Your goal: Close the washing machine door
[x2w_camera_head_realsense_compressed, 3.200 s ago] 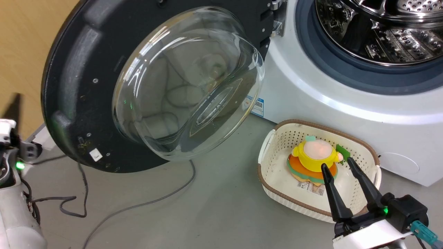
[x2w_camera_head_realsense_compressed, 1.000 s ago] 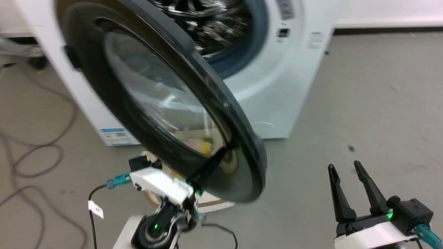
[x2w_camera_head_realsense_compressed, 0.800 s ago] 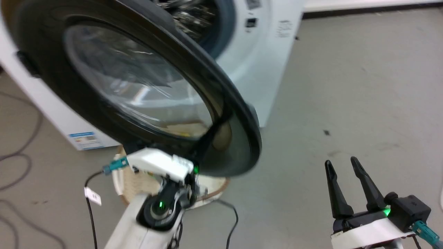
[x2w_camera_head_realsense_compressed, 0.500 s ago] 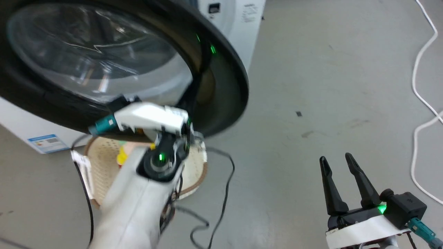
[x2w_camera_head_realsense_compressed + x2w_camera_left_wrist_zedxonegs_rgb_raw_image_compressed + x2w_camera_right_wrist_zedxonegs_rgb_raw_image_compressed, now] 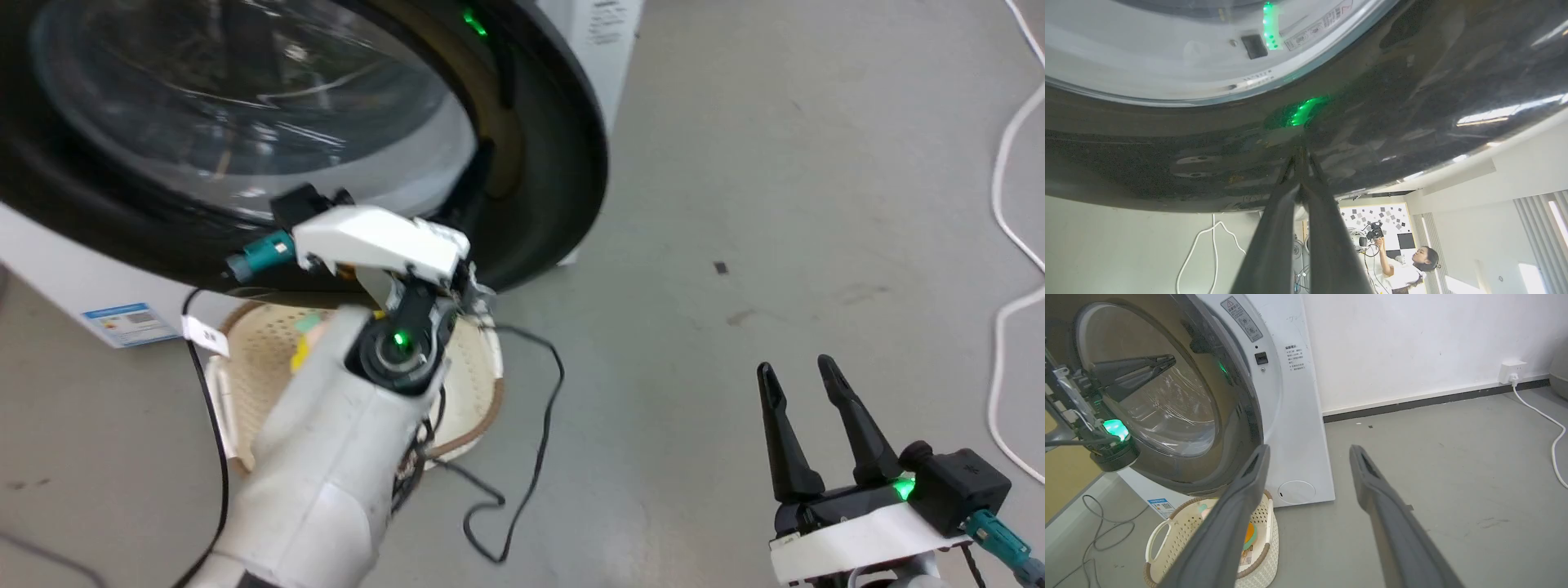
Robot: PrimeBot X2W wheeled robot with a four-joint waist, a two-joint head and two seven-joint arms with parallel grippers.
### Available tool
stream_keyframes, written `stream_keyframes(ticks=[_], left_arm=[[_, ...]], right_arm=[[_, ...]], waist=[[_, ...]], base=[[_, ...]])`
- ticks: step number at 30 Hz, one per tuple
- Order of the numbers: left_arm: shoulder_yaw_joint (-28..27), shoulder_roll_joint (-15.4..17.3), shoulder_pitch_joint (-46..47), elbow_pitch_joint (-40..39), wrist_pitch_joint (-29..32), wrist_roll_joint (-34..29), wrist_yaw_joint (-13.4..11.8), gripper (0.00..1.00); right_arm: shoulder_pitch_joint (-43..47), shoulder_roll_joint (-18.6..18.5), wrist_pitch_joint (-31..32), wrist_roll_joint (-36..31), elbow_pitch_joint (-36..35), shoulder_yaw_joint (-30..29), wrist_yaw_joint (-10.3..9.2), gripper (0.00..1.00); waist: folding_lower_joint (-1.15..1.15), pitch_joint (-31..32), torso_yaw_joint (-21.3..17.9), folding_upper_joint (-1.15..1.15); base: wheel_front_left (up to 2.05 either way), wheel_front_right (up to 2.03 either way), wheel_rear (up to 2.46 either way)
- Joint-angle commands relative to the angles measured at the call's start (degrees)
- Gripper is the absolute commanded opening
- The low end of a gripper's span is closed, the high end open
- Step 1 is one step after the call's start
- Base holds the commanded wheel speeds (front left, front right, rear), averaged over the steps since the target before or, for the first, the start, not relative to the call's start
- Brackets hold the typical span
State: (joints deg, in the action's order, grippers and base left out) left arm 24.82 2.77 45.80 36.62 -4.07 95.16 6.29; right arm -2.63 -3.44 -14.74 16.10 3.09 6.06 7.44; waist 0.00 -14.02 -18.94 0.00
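- Ahead of your left claw point(image 5: 1299, 153), the washing machine door point(image 5: 563, 163): glossy black rim, clear glass.
- The washing machine point(image 5: 1294, 416): white.
- Below that claw, the basket point(image 5: 478, 367): cream, perforated, brown-rimmed.
- Your right claw point(image 5: 793, 367): black.

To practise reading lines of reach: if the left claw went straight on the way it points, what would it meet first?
The washing machine door: the shut left claw seems to touch its black rim, though depth is unclear.
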Motion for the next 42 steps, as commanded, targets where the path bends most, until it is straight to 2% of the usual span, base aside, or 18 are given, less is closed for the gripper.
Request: stream_keyframes(ticks=[1, 5, 10, 13, 17, 20, 25, 29, 32, 38, 39, 40, 42], left_arm=[[0.3, 0.1, -1.2, 0.1, 0.1, -0.4, 0.4, 0.0], [2.3, 0.9, -5.4, -2.2, 0.9, -1.5, 1.0, 0.0], [10.1, 7.2, -10.4, -7.1, -4.8, -15.4, 1.2, 0.0], [12.3, 10.8, -13.4, -9.9, -8.7, -22.3, 0.9, 0.0], [11.9, 15.6, -16.8, -14.8, -10.7, -33.0, -2.7, 0.0], [5.7, 17.5, -20.9, -21.2, -10.9, -41.4, -6.4, 0.0], [-4.6, 16.8, -30.8, -31.9, -10.9, -54.5, -10.7, 0.0], [-11.2, 13.7, -38.2, -38.0, -10.9, -62.7, -12.2, 0.0], [-13.0, 11.6, -42.4, -39.6, -10.9, -69.2, -12.4, 0.0], [-12.5, 8.6, -47.7, -37.9, -10.9, -78.8, -11.9, 0.0], [-12.2, 8.4, -48.2, -37.1, -10.9, -79.8, -12.0, 0.27], [-12.2, 8.0, -48.6, -36.3, -10.9, -80.3, -11.9, 1.0], [-12.0, 7.5, -48.9, -34.9, -10.9, -81.8, -11.8, 1.0]], right_arm=[[-0.5, 0.3, -0.3, -0.2, -0.2, 0.0, 0.05, 1.0], [-0.1, -0.1, -0.3, -0.4, -0.3, -0.5, 0.05, 1.0], [0.9, -1.1, -0.3, -0.6, -0.3, -1.1, 0.05, 1.0], [1.7, -1.5, -0.3, -0.7, -0.4, -1.4, 0.05, 1.0], [2.6, -2.1, -0.3, -0.7, -0.6, -1.8, 0.05, 1.0], [3.2, -2.4, -0.3, -0.8, -0.8, -2.1, 0.05, 1.0], [3.9, -2.8, -0.3, -0.9, -1.0, -2.2, 0.05, 1.0], [4.5, -3.1, -0.3, -0.9, -1.3, -2.4, 0.05, 1.0], [4.9, -3.3, -0.3, -0.9, -1.3, -2.2, 0.05, 1.0], [5.0, -3.3, -0.3, -0.9, -1.1, -1.7, 0.05, 1.0], [5.0, -3.3, -0.3, -0.9, -1.1, -1.5, 0.05, 1.0], [5.0, -3.3, -0.3, -0.9, -1.0, -1.4, 0.05, 1.0], [5.0, -3.3, -0.3, -0.8, -0.8, -1.3, 0.05, 1.0]], waist=[[0.0, 1.2, 1.5, 0.0], [0.0, 3.4, 4.6, 0.0], [0.0, 6.1, 8.9, 0.0], [0.0, 7.7, 11.3, 0.0], [0.0, 9.3, 14.4, 0.0], [0.0, 10.1, 16.3, 0.0], [0.0, 11.1, 18.6, 0.0], [0.0, 11.7, 19.9, 0.0], [0.0, 12.1, 20.6, 0.0], [0.0, 12.4, 21.0, 0.0], [0.0, 12.4, 21.1, 0.0], [0.0, 12.4, 21.1, 0.0], [0.0, 12.4, 21.3, 0.0]], base=[[0.0, 0.0, 0.0], [0.0, 0.0, 0.0], [0.0, 0.0, 0.0], [0.0, 0.0, 0.0], [0.0, 0.0, 0.0], [0.0, 0.0, 0.0], [0.0, 0.0, 0.0], [0.0, 0.0, 0.0], [0.0, 0.0, 0.0], [0.0, 0.0, 0.0], [0.0, 0.0, 0.0], [0.0, 0.0, 0.0], [0.0, 0.0, 0.0]])
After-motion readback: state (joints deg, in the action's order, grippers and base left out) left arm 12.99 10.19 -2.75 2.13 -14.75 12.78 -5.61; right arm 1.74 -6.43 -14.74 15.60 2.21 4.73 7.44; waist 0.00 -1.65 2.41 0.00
